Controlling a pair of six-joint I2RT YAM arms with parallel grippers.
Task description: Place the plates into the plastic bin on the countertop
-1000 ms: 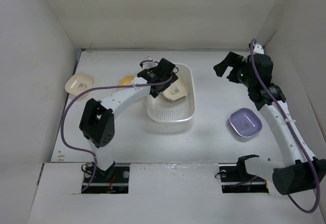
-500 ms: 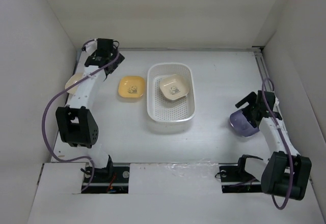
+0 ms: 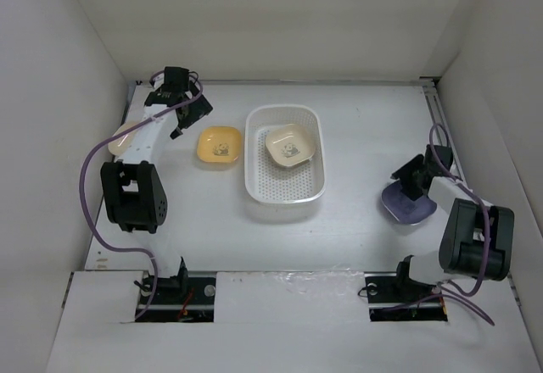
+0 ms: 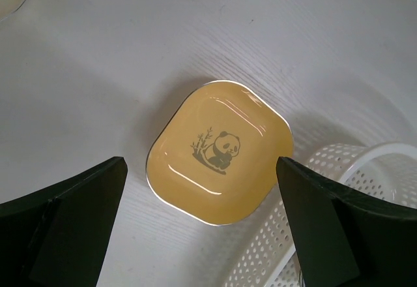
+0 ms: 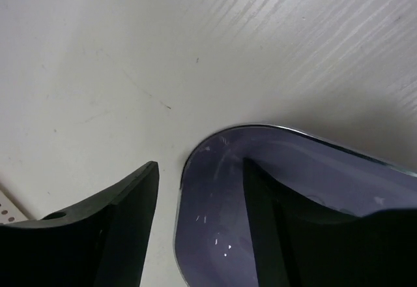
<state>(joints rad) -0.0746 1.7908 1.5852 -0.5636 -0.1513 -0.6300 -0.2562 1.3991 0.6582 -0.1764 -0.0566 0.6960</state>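
While the left end effector [image 3: 181,120] hangs over the upper left of the worktop [image 3: 204,212], its jaws stand wide and hold nothing. Left wrist view: the yellow plate [image 4: 220,151], with a panda picture in its centre, lies flat on the worktop at mid-frame. It sits between the two fingers [image 4: 65,235], apart from both. The plastic bin [image 4: 345,176], white and perforated, shows at the lower right, just beside that plate.

Top view: the plastic bin sits at frame centre. One cream plate [image 3: 289,146] with a dark centre picture lies inside it, in the upper half. The yellow plate is just left of the bin. A pale plate [image 3: 121,140] lies at the far left, partly hidden by the left arm.

The right end effector [image 3: 413,178] is low at the lavender plate [image 3: 403,210], at the right of the frame. Right wrist view: the jaws are partly open and astride the plate's rim, one finger [image 5: 104,235] outside it and the other [image 5: 280,235] over the plate's inside. A strip of bare worktop shows between the outer finger and the rim, so the jaws are not clamped on it.
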